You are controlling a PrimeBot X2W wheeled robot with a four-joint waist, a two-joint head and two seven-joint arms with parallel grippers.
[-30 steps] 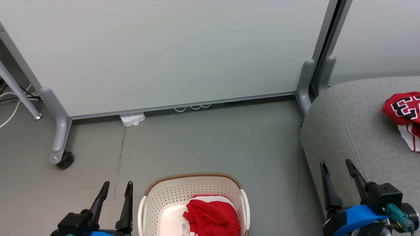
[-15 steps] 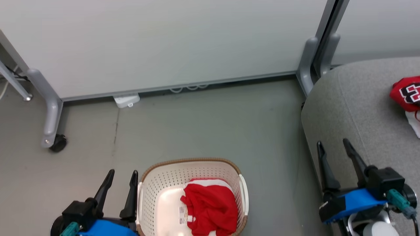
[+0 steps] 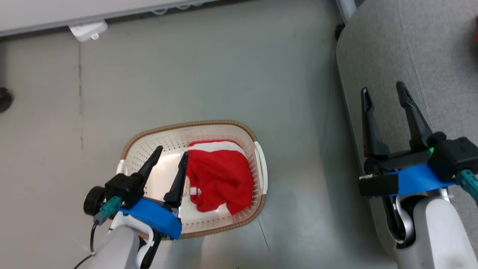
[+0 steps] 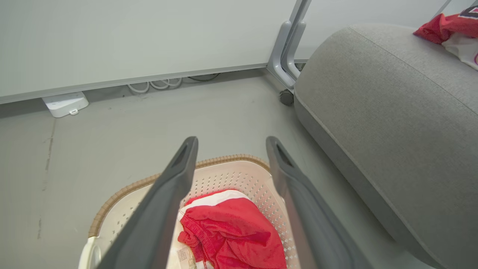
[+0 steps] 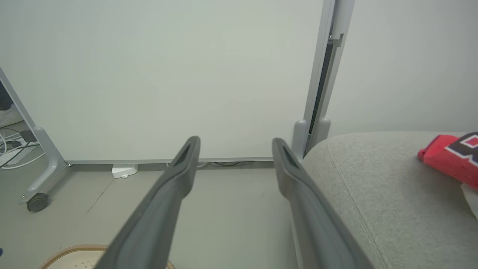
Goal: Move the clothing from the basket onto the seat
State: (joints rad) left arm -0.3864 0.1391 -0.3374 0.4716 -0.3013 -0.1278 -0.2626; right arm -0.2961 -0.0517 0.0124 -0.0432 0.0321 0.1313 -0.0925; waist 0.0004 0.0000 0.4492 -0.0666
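Clothing [image 3: 218, 175] in basket [image 3: 186, 125] | left wrist: second garment [image 4: 440, 28] on seat [image 4: 373, 93]

Nothing is legible: the white tag [image 4: 183, 255] on the clothing [image 4: 231, 239] inside the basket [image 4: 112, 198] is too small, and the black lettering [image 5: 469, 145] on the red garment [image 5: 444, 158] well to the basket's right is cropped.

light: bright, even, diffuse | shadows: soft and faint on floor [image 3: 186, 67], close under basket [image 3: 194, 123] | glare: pale sheen on floor just right of basket | focus: fingers [image 4: 160, 209] blurred near lens in both wrist views | distortion: partition's lower rail [image 4: 149, 77] bowed by wide angle
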